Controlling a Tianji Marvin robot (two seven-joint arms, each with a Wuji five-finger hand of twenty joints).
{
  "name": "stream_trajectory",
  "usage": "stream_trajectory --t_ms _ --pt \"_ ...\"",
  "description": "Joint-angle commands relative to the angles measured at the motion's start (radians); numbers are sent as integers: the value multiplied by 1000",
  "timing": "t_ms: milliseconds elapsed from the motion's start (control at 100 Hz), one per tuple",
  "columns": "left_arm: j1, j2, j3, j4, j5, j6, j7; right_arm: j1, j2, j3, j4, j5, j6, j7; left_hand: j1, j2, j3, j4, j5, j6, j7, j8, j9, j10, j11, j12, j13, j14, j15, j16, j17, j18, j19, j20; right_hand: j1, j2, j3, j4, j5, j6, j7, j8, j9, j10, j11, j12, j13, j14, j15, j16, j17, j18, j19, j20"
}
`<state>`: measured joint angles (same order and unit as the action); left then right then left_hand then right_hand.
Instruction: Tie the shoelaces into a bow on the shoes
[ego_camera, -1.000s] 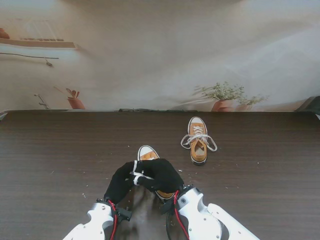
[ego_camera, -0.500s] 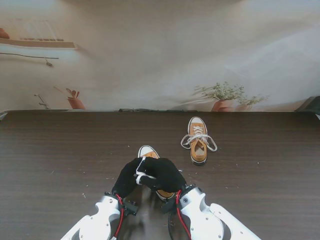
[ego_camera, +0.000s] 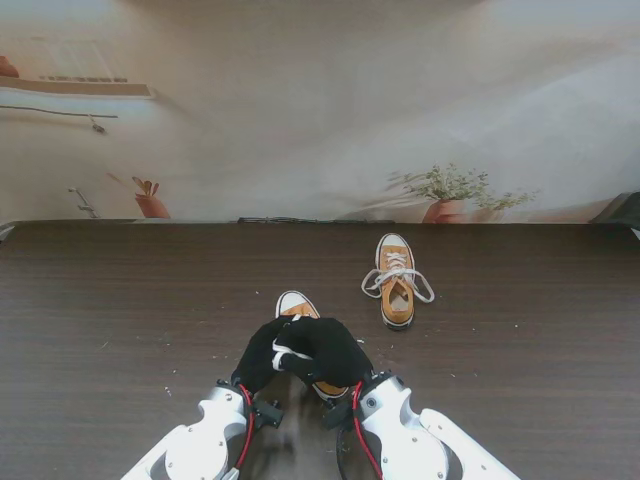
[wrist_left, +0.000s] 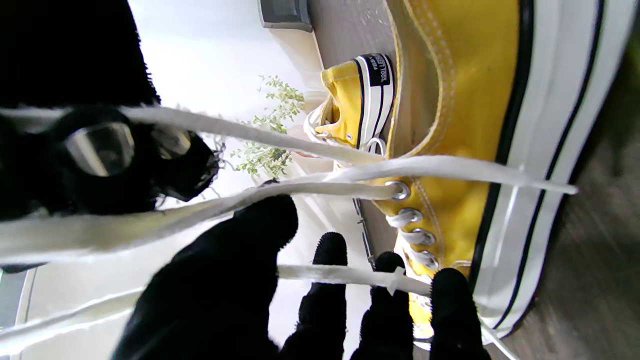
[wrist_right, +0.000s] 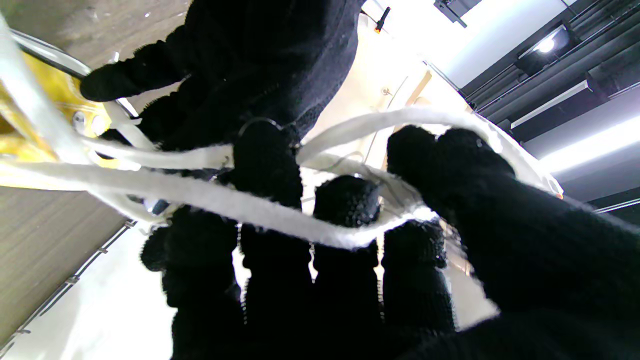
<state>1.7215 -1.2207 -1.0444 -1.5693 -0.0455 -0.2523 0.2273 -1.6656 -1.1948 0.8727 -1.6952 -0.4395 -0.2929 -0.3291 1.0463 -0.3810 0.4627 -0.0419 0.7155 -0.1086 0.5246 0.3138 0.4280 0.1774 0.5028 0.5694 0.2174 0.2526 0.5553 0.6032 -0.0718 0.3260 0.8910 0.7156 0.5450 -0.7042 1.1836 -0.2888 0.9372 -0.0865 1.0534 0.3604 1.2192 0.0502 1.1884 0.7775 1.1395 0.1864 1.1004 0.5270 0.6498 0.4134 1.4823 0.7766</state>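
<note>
From the stand, lower centre of frame: my left robot hand (ego_camera: 262, 355) and right robot hand (ego_camera: 325, 350) meet over the near shoe (ego_camera: 296, 308), toe pointing away from me. Left wrist view: my fingers (wrist_left: 320, 290) hook a lace (wrist_left: 350, 274) beside the eyelets. Right wrist view: my fingers (wrist_right: 345, 200) hold the other lace (wrist_right: 250, 210).
</note>
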Motion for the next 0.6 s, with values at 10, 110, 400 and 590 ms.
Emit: stream_trajectory --t_ms 10,110,400,590 --pt "3 -3 1 1 5 9 -12 -6 3 1 -8 2 -1 11 33 15 -25 -10 15 -64 -30 -29 -1 -29 10 15 -2 -14 10 6 -5 -36 -2 10 49 -7 9 -9 15 -64 15 -8 8 -4 1 4 16 1 2 -10 6 13 -1 -5" --pt "4 -2 2 0 0 17 -19 -6 3 -1 -8 1 -2 11 28 1 -36 -18 31 -37 -34 -32 6 -23 12 16 2 -9 11 6 -5 -31 -2 10 50 -7 9 -8 16 -65 15 -8 8 -4 1 4 17 1 2 -10 7 12 0 -5" --pt "-1 -14 17 -10 1 74 15 -5 3 -6 -9 0 -5 10 126 9 -201 11 107 37 89 -66 63 2 41 25 41 19 38 8 27 -1 34 1 49 -7 9 -8 15 -65 15 -8 7 -6 1 4 18 6 3 -10 8 12 0 -5" --pt "-2 -22 21 -18 10 102 47 -5 3 -8 -9 1 -4 12 104 -9 -190 11 91 68 193 -20 88 0 67 36 68 29 63 10 48 14 78 -5 48 -7 9 -9 16 -65 15 -8 9 -4 2 4 23 6 8 -8 12 13 5 -3"
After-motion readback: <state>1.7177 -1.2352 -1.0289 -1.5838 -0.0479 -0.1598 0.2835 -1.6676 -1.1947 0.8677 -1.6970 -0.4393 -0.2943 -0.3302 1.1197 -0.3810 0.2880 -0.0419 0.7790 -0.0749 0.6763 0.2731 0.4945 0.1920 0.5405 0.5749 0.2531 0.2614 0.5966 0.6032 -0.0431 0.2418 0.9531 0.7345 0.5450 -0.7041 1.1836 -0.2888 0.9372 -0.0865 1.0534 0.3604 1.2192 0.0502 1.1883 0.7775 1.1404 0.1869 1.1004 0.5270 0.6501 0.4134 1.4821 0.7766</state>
